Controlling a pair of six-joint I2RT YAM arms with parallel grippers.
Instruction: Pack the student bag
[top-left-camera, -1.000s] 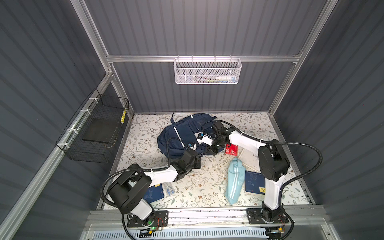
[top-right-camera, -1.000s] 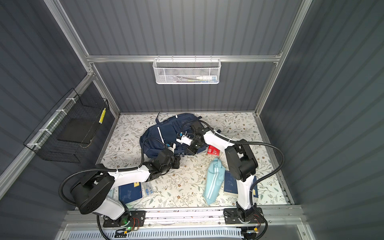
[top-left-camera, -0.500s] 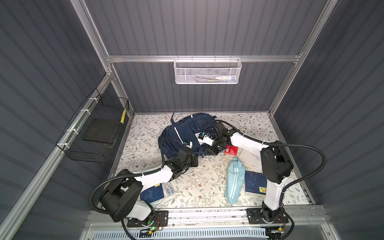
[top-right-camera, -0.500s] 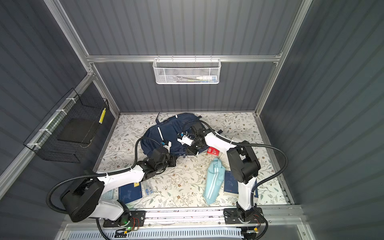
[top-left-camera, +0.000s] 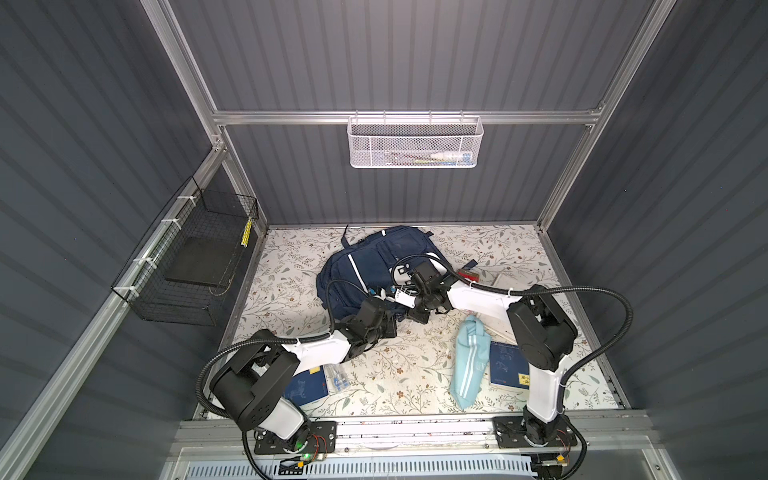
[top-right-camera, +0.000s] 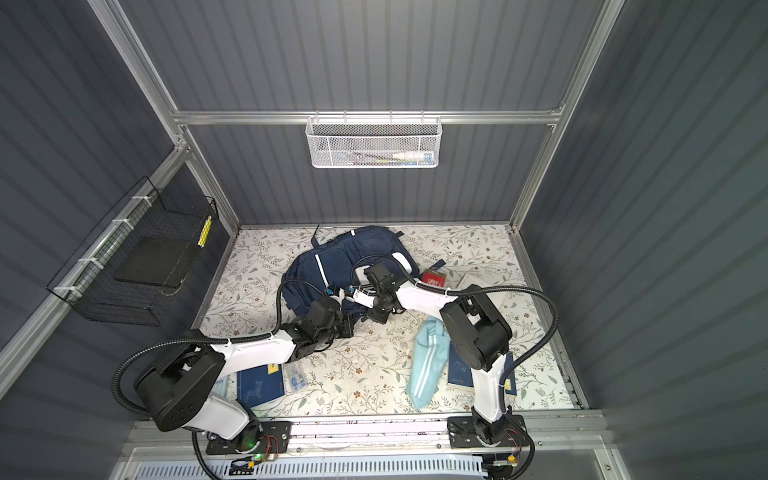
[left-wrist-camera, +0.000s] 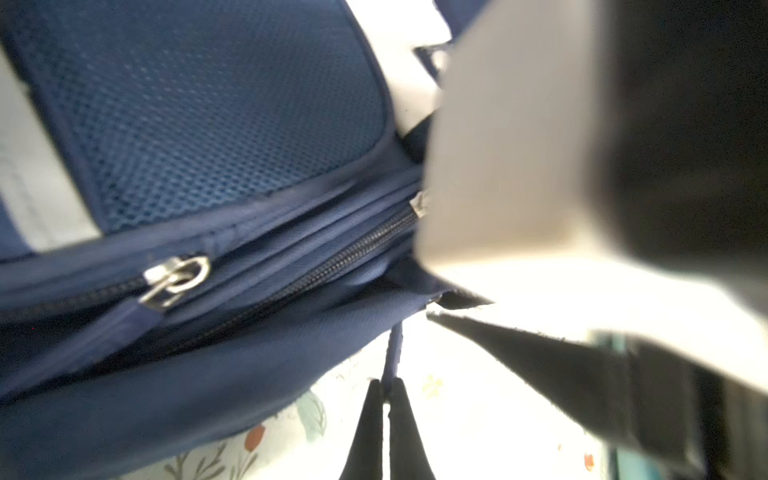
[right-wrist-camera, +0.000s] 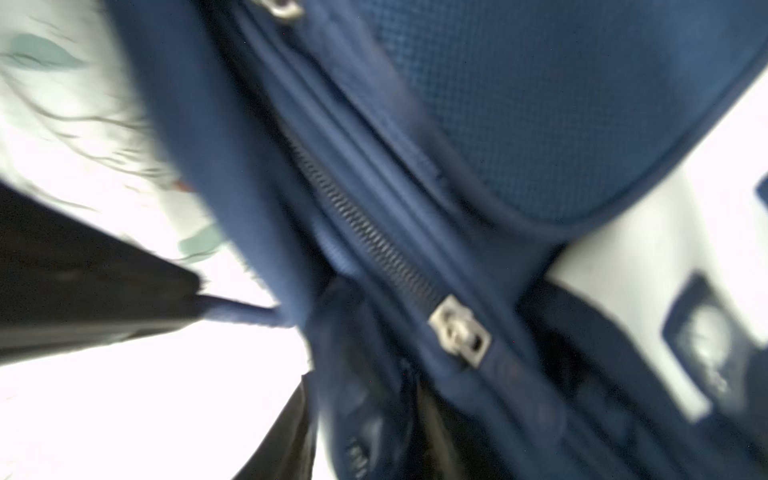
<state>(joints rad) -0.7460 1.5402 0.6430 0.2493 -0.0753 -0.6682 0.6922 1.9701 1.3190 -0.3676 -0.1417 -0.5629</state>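
The student bag lies behind the pouch, both on the mat.

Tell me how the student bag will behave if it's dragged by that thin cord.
The student bag looks soft and slumped, so it will probably deform before sliding. The cord pinched by the left gripper is thin; it may slip.
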